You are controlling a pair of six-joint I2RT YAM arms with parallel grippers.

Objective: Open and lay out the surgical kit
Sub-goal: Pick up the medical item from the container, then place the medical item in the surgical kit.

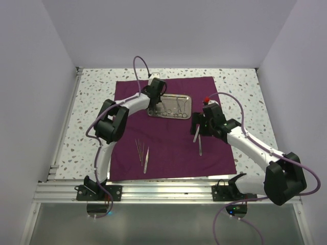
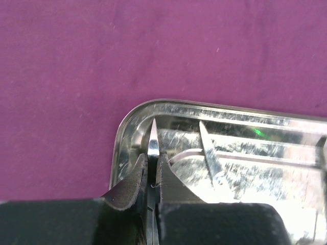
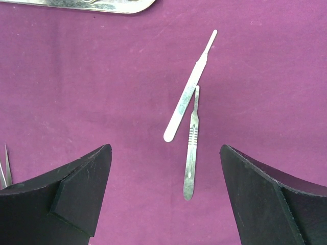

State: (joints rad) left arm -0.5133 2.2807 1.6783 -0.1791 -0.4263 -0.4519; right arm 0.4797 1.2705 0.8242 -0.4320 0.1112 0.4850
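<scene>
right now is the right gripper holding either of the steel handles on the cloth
No, the right gripper is open and both steel handles lie loose on the purple cloth between its spread fingers.

The left arm (image 1: 110, 122) bends up from its base and reaches in toward the middle. The left tool (image 2: 152, 163) points down, its fingers (image 2: 134, 178) pinched tight on a thin steel tip (image 2: 153, 137). The right arm (image 1: 255, 148) reaches in low. The right tool (image 3: 164, 148) hangs with its fingers spread wide.

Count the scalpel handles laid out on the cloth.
2: a longer handle lying diagonally, a shorter ribbed handle beside its lower half. The tray may hide more.
</scene>
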